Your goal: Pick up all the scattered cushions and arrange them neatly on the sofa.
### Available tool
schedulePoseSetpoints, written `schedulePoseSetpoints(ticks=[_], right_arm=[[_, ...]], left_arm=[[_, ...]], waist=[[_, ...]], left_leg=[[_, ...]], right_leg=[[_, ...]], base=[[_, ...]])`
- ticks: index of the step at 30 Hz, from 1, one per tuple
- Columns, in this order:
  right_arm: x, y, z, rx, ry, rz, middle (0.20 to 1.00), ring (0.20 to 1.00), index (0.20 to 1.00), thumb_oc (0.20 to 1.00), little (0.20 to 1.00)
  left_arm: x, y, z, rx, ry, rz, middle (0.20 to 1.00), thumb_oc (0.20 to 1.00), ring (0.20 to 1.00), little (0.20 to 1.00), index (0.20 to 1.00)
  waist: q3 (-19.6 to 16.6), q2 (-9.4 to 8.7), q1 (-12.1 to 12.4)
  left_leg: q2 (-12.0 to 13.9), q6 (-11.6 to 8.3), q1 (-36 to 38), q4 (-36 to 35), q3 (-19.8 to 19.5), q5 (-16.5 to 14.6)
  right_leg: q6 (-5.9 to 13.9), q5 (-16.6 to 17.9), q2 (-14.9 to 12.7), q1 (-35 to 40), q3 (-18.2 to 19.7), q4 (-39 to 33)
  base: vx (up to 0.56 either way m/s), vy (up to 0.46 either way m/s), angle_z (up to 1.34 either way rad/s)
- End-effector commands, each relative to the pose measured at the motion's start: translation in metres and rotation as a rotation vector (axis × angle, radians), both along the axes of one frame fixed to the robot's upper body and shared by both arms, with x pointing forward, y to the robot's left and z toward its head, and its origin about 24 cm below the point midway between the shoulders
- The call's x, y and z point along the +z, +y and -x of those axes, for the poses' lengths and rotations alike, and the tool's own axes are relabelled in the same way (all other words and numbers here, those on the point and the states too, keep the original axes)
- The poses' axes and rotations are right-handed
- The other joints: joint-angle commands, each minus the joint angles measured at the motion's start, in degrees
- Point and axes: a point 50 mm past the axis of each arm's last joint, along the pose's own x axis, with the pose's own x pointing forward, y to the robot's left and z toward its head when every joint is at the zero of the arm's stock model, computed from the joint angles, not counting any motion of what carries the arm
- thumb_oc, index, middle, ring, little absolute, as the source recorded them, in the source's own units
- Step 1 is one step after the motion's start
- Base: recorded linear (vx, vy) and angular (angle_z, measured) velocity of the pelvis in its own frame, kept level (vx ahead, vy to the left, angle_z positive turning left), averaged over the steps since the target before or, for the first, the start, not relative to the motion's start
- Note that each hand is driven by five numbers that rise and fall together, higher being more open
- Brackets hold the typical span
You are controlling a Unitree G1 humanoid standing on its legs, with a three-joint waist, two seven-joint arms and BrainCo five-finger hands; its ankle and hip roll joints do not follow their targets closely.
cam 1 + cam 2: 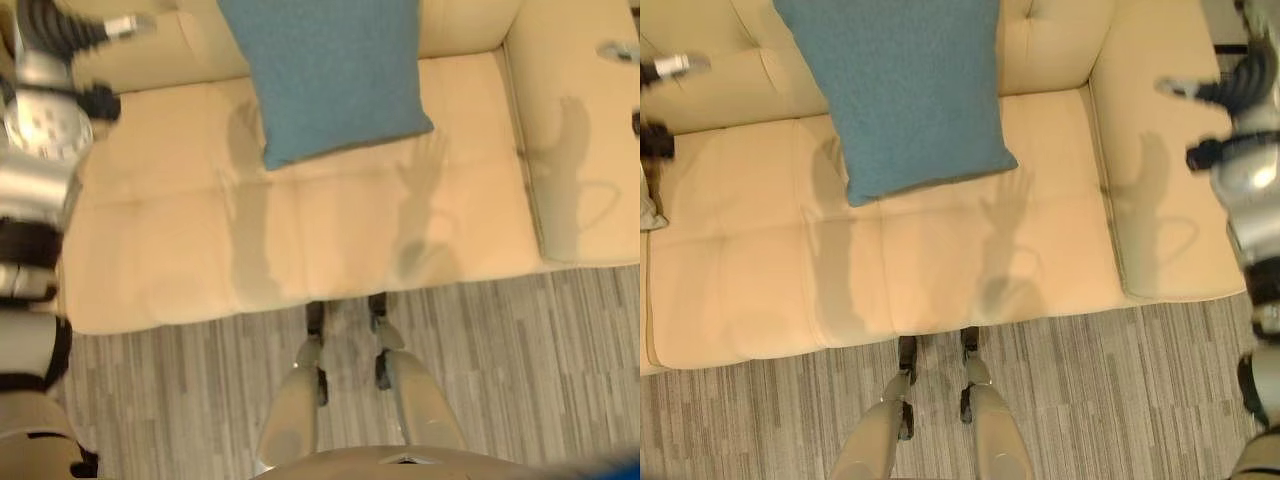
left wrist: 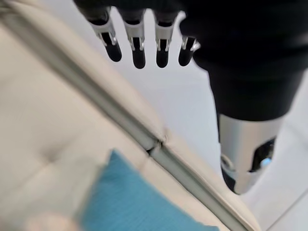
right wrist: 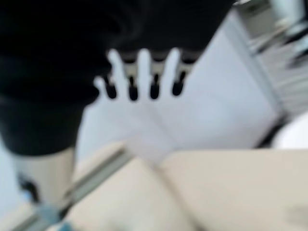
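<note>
A blue cushion [image 1: 330, 70] leans upright against the backrest of the cream sofa [image 1: 300, 230], its lower corner resting on the middle of the seat. It also shows in the left wrist view as the cushion [image 2: 134, 207]. My left hand [image 1: 60, 40] hovers by the left side of the seat, fingers [image 2: 138, 43] straight and holding nothing. My right hand [image 1: 1240, 85] hangs above the right armrest, its fingers [image 3: 144, 67] straight and empty too. Both hands are well apart from the cushion.
The sofa's wide right armrest [image 1: 580, 130] borders the seat. Grey wood-look floor [image 1: 520, 360] runs along the sofa's front edge. A pale wall [image 2: 159, 101] stands behind the backrest.
</note>
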Motion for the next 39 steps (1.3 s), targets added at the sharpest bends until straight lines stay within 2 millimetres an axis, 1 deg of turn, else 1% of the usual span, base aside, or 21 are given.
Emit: schedulePoseSetpoints(ticks=[1, 3, 4, 5, 8, 9, 10, 12, 13, 14, 15, 17, 20, 22, 25, 33, 34, 35, 37, 38, 39], right_arm=[[-0.046, -0.004, 0.001, -0.014, 0.177, 0.029, 1.000, 1.000, 1.000, 1.000, 1.000], [-0.081, -0.009, 0.014, -0.029, 0.284, -0.008, 1.000, 1.000, 1.000, 1.000, 1.000], [-0.081, -0.009, 0.014, -0.029, 0.284, -0.008, 1.000, 1.000, 1.000, 1.000, 1.000], [-0.121, -0.006, 0.028, -0.027, 0.403, -0.059, 1.000, 1.000, 1.000, 1.000, 1.000], [-0.174, -0.006, 0.052, -0.062, 0.584, -0.124, 1.000, 1.000, 1.000, 1.000, 1.000], [-0.184, -0.005, 0.057, -0.069, 0.626, -0.126, 1.000, 1.000, 1.000, 1.000, 1.000], [-0.184, -0.005, 0.057, -0.069, 0.627, -0.126, 1.000, 1.000, 1.000, 1.000, 1.000], [-0.215, 0.001, 0.072, -0.069, 0.744, -0.158, 1.000, 1.000, 1.000, 1.000, 1.000], [-0.236, 0.008, 0.083, -0.072, 0.820, -0.187, 1.000, 1.000, 1.000, 1.000, 1.000], [-0.236, 0.008, 0.083, -0.072, 0.820, -0.186, 1.000, 1.000, 1.000, 1.000, 1.000], [-0.258, 0.014, 0.096, -0.083, 0.915, -0.202, 1.000, 1.000, 1.000, 1.000, 1.000], [-0.293, 0.022, 0.124, -0.118, 1.085, -0.235, 1.000, 1.000, 1.000, 1.000, 1.000], [-0.307, 0.025, 0.141, -0.141, 1.176, -0.246, 1.000, 1.000, 1.000, 1.000, 1.000], [-0.331, 0.035, 0.172, -0.159, 1.350, -0.242, 1.000, 1.000, 1.000, 1.000, 1.000], [-0.341, 0.041, 0.187, -0.155, 1.434, -0.231, 1.000, 1.000, 1.000, 1.000, 1.000], [-0.351, 0.053, 0.196, -0.098, 1.523, -0.151, 1.000, 1.000, 1.000, 1.000, 1.000], [-0.349, 0.050, 0.193, -0.095, 1.528, -0.141, 1.000, 1.000, 1.000, 1.000, 1.000], [-0.349, 0.050, 0.193, -0.095, 1.528, -0.141, 1.000, 1.000, 1.000, 1.000, 1.000], [-0.346, 0.048, 0.188, -0.100, 1.518, -0.139, 1.000, 1.000, 1.000, 1.000, 1.000], [-0.343, 0.046, 0.181, -0.086, 1.507, -0.130, 1.000, 1.000, 1.000, 1.000, 1.000], [-0.343, 0.047, 0.180, -0.079, 1.511, -0.125, 1.000, 1.000, 1.000, 1.000, 1.000]], left_arm=[[-0.042, 0.010, -0.002, 0.025, 0.143, 0.039, 1.000, 1.000, 1.000, 1.000, 1.000], [-0.085, 0.018, 0.012, 0.057, 0.264, 0.110, 1.000, 1.000, 1.000, 1.000, 1.000], [-0.085, 0.018, 0.012, 0.057, 0.264, 0.110, 1.000, 1.000, 1.000, 1.000, 1.000], [-0.132, 0.023, 0.032, 0.095, 0.431, 0.145, 1.000, 1.000, 1.000, 1.000, 1.000], [-0.199, 0.029, 0.068, 0.178, 0.681, 0.209, 1.000, 1.000, 1.000, 1.000, 1.000], [-0.217, 0.029, 0.078, 0.203, 0.759, 0.219, 1.000, 1.000, 1.000, 1.000, 1.000], [-0.217, 0.029, 0.078, 0.203, 0.760, 0.219, 1.000, 1.000, 1.000, 1.000, 1.000], [-0.251, 0.029, 0.101, 0.243, 0.948, 0.166, 1.000, 1.000, 1.000, 1.000, 1.000], [-0.284, 0.024, 0.125, 0.286, 1.085, 0.219, 1.000, 1.000, 1.000, 1.000, 1.000], [-0.284, 0.024, 0.125, 0.285, 1.085, 0.218, 1.000, 1.000, 1.000, 1.000, 1.000], [-0.311, 0.018, 0.151, 0.336, 1.213, 0.261, 1.000, 1.000, 1.000, 1.000, 1.000], [-0.343, 0.002, 0.187, 0.377, 1.378, 0.348, 1.000, 1.000, 1.000, 1.000, 1.000], [-0.355, -0.006, 0.207, 0.406, 1.451, 0.385, 1.000, 1.000, 1.000, 1.000, 1.000], [-0.369, -0.020, 0.230, 0.413, 1.551, 0.427, 1.000, 1.000, 1.000, 1.000, 1.000], [-0.374, -0.027, 0.239, 0.410, 1.593, 0.447, 1.000, 1.000, 1.000, 1.000, 1.000], [-0.378, -0.044, 0.221, 0.314, 1.579, 0.438, 1.000, 1.000, 1.000, 1.000, 1.000], [-0.369, -0.026, 0.214, 0.351, 1.551, 0.456, 1.000, 1.000, 1.000, 1.000, 1.000], [-0.369, -0.026, 0.214, 0.351, 1.550, 0.456, 1.000, 1.000, 1.000, 1.000, 1.000], [-0.365, -0.022, 0.206, 0.350, 1.526, 0.451, 1.000, 1.000, 1.000, 1.000, 1.000], [-0.364, -0.021, 0.202, 0.345, 1.507, 0.486, 1.000, 1.000, 1.000, 1.000, 1.000], [-0.365, -0.021, 0.202, 0.348, 1.509, 0.495, 1.000, 1.000, 1.000, 1.000, 1.000]], waist=[[-7.8, -1.63, 0.7], [-8.4, -1.55, 0.6], [-8.4, -1.55, 0.6], [-8.8, -1.42, 0.5], [-9.8, -1.26, 0.2], [-10.1, -1.20, 0.1], [-10.1, -1.18, 0.1], [-10.6, -1.11, -0.3], [-11.1, -1.10, -0.7], [-11.0, -1.08, -0.7], [-11.8, -1.15, -0.8], [-12.4, -1.18, -1.1], [-12.9, -1.26, -1.1], [-13.4, -1.24, -0.7], [-13.4, -1.04, -0.4], [-11.1, -1.06, -0.2], [-10.6, -1.25, -0.6], [-10.6, -1.27, -0.6], [-9.8, -1.66, -0.6], [-8.8, -2.50, -0.6], [-9.3, -2.77, -1.1]], left_leg=[[-1.2, -1.57, 2.2, 0.2, 0.2, -3.9], [-1.2, -1.44, 3.7, 0.2, -0.2, -4.1], [-1.2, -1.44, 3.7, 0.2, -0.2, -4.1], [-1.0, -1.18, 5.5, 0.2, -0.1, -4.5], [-0.8, -0.88, 8.0, 0.2, -0.1, -5.0], [-0.7, -0.85, 8.7, 0.2, 0.1, -5.1], [-0.7, -0.85, 8.8, 0.2, 0.1, -5.1], [-0.5, -0.68, 10.2, 0.2, 0.5, -5.5], [-0.3, -0.60, 11.2, 0.2, 0.7, -5.6], [-0.3, -0.60, 11.3, 0.2, 0.7, -5.6], [-0.1, -0.54, 12.3, 0.2, 1.1, -5.9], [0.2, -0.50, 13.8, 0.2, 1.4, -6.2], [0.3, -0.50, 14.7, 0.2, 1.6, -6.5], [0.7, -0.47, 15.8, 0.2, 1.5, -6.7], [1.2, -0.64, 15.8, 0.2, 1.4, -6.5], [3.8, -1.98, 14.3, 0.7, 1.0, -4.0], [4.3, -2.30, 13.1, 2.9, 1.0, -3.8], [4.3, -2.30, 13.0, 3.0, 1.0, -3.8], [4.0, -2.21, 11.7, 6.4, 0.1, -4.7], [1.8, -1.42, 11.5, 11.4, -3.0, -9.4], [1.1, -1.18, 11.6, 13.3, -3.3, -11.1]], right_leg=[[8.14, -5.5, -4.7, 5.7, -0.6, 0.1], [8.06, -6.0, -4.6, 7.3, -0.7, 0.1], [8.06, -6.0, -4.6, 7.3, -0.7, 0.1], [7.96, -6.3, -4.6, 9.0, -0.9, 0.1], [7.76, -6.7, -4.5, 11.4, -1.1, 0.1], [7.73, -6.9, -4.5, 12.1, -1.2, 0.1], [7.73, -6.9, -4.5, 12.2, -1.2, 0.1], [7.69, -7.1, -4.3, 13.3, -0.9, 0.3], [7.57, -7.2, -4.3, 14.3, -0.8, 0.4], [7.57, -7.2, -4.2, 14.3, -0.8, 0.4], [7.44, -7.4, -4.0, 15.2, -0.4, 0.4], [7.16, -8.0, -3.7, 16.6, 0.0, 0.5], [7.02, -8.3, -3.5, 17.5, 0.2, 0.4], [6.60, -8.9, -3.1, 18.5, 0.3, 0.3], [6.21, -9.4, -2.6, 18.9, 0.2, 0.2], [4.52, -11.3, -0.4, 19.3, -0.5, 0.1], [4.36, -11.4, -0.3, 19.5, -0.5, 0.1], [4.36, -11.4, -0.4, 19.5, -0.5, 0.1], [4.25, -10.9, -0.7, 19.3, -0.2, 0.1], [4.03, -9.9, -1.2, 18.3, 0.7, 0.7], [4.15, -9.4, -1.7, 17.8, 0.8, 0.6]], base=[[0.08, -0.034, -0.04], [0.06, -0.024, 0.02], [0.06, -0.011, 0.04], [0.05, -0.004, 0.06], [0.04, -0.006, 0.03], [0.00, 0.000, 0.00], [0.00, 0.000, 0.00], [0.00, -0.002, -0.02], [0.00, -0.003, -0.09], [-0.01, -0.011, -0.10], [0.00, -0.016, -0.09], [-0.02, -0.033, -0.06], [-0.02, -0.038, -0.15], [-0.05, -0.084, -0.14], [-0.07, -0.087, -0.03], [-0.13, -0.098, 0.04], [-0.13, -0.043, 0.13], [-0.15, -0.018, 0.19], [-0.15, 0.015, 0.11], [-0.20, 0.059, -0.02], [-0.20, 0.059, -0.11]])
